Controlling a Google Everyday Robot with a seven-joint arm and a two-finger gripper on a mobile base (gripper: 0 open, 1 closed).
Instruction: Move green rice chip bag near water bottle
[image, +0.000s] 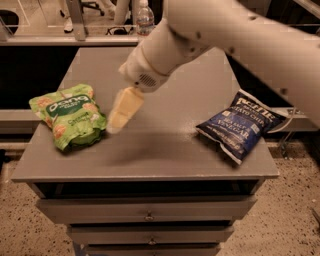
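Green rice chip bag (70, 117) lies flat at the left front of the grey surface (165, 155), well apart from the water bottle (145, 17) standing upright at the far side, so the move looks not yet made. The end effector (121, 111) hangs tilted downward just beside the bag's right edge, probably lined up for a pick. Nothing shows in its hold, and I cannot tell whether it is open or closed, or touching the bag.

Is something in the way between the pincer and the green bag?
No, nothing that I can see. The pincer hangs just right of the green bag on the table top, with no other object showing between them. The blue bag lies far off to the right.
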